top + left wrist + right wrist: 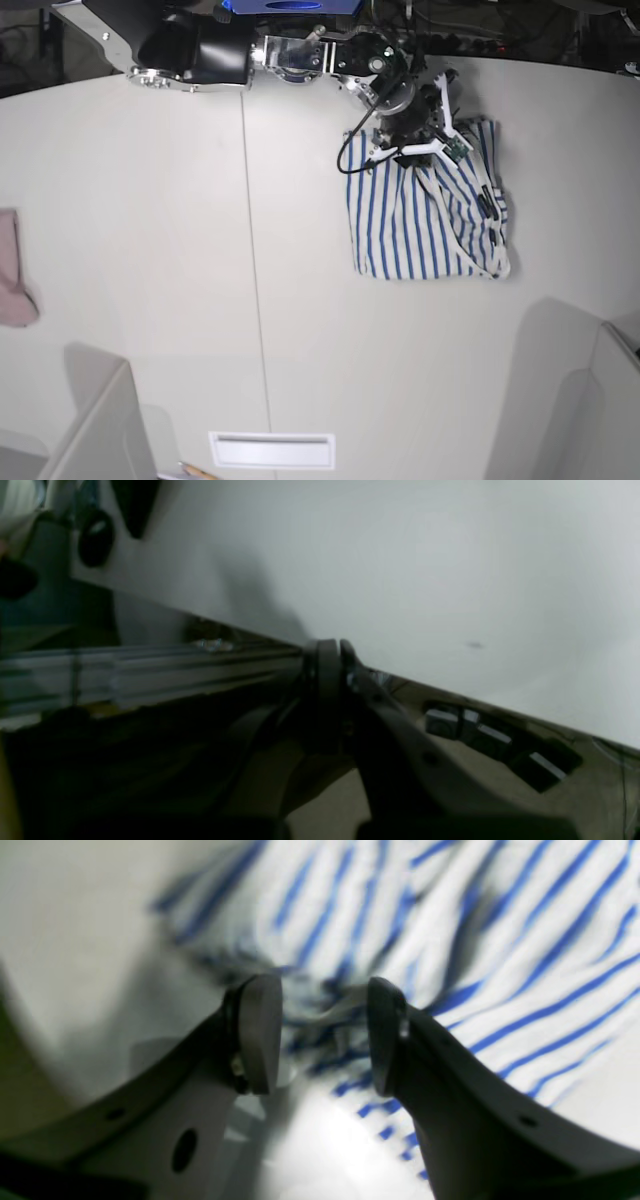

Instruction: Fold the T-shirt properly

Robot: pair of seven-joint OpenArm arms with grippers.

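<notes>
We look down on a broad off-white table (150, 250) that fills nearly the whole base view, a thin seam running top to bottom left of centre. The T-shirt (425, 225), white with thin blue stripes, lies folded into a rough rectangle in the upper right of the frame, a narrow strap-like edge trailing along its right side. At its top edge sits the right gripper (325, 1035), its arm reaching in from the dark machinery along the upper border. In the right wrist view we see its jaws standing apart with bunched striped cloth between them; motion blur keeps us from telling whether either pad touches the fabric. A small pink cloth (14, 270) rests at the far left edge, well apart from the shirt. Pale angled panels (100, 425) rise at the lower corners, and a white slot-like plate (271, 450) sits at the bottom centre. In the left wrist view, the left gripper (340, 652) has its jaws pressed together, empty, beside the table's edge, with a metal rail (150, 670) and dim floor below.
</notes>
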